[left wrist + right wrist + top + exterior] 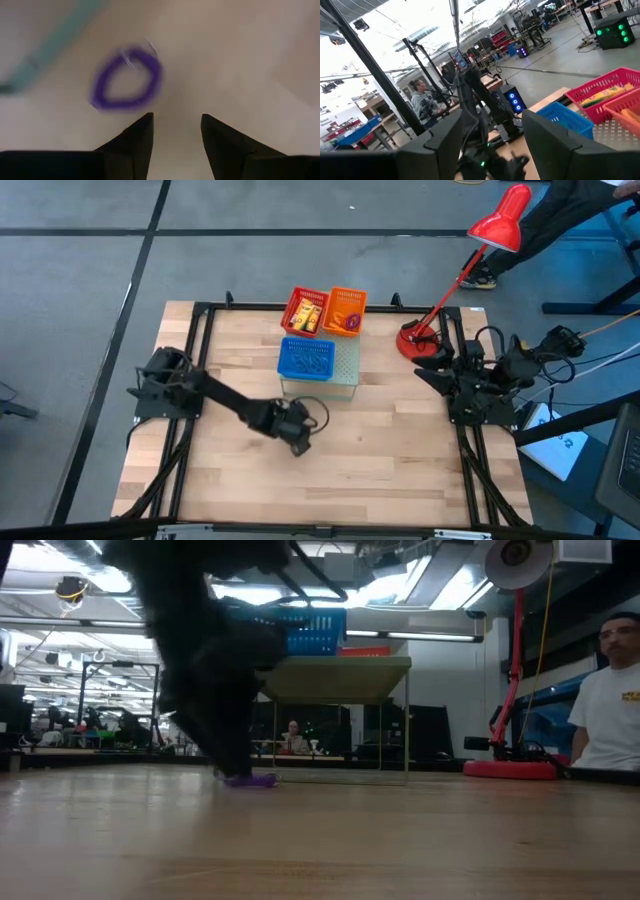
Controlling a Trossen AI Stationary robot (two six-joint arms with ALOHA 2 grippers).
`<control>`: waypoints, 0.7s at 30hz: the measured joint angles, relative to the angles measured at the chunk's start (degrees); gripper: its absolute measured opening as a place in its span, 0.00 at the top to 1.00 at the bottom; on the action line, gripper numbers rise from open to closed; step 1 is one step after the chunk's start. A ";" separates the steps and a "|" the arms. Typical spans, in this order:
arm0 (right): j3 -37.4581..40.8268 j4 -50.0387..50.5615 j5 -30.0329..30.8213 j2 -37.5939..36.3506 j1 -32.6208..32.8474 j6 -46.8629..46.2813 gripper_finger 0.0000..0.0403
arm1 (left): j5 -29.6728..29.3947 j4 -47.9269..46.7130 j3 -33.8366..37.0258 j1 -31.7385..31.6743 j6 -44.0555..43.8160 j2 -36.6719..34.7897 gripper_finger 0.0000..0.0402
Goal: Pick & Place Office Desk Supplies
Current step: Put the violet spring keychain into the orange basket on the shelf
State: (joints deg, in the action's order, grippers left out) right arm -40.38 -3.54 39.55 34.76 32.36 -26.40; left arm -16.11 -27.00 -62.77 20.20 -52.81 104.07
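A purple loop [126,80] lies flat on the wooden table, just ahead of my left gripper [176,125], whose fingers stand open and apart from it. In the low view the loop [250,780] shows at the foot of the dark left arm. In the high view my left gripper [297,442] hangs low over the table's middle, near the blue basket [306,358]. The red basket [307,311] holds yellow blocks and the orange basket [346,310] holds loops. My right gripper [489,130] is open, parked at the table's right edge [470,385].
The blue basket sits on a pale green raised stand [345,375] beyond the left gripper. A red desk lamp [420,340] stands at the far right. A person in a white shirt [608,710] stands beyond the table's right side. Bare wood lies toward the near edge.
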 joint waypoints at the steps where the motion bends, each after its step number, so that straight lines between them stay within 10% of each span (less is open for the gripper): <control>1: 0.00 0.24 0.02 0.17 0.00 -0.19 0.49 | -0.47 -0.99 -0.73 -0.90 0.50 0.00 0.60; 14: 0.02 0.11 -0.20 1.86 0.00 -0.99 0.49 | -3.85 -7.05 -4.03 -3.41 -7.83 -0.07 0.60; 21: 0.02 -0.53 -13.67 4.00 0.00 -8.33 0.49 | -7.69 13.96 -4.08 7.88 -7.62 -0.37 0.63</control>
State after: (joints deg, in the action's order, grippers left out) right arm -40.36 -4.07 25.88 38.76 32.36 -34.74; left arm -23.79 -13.04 -66.85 28.08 -60.43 103.70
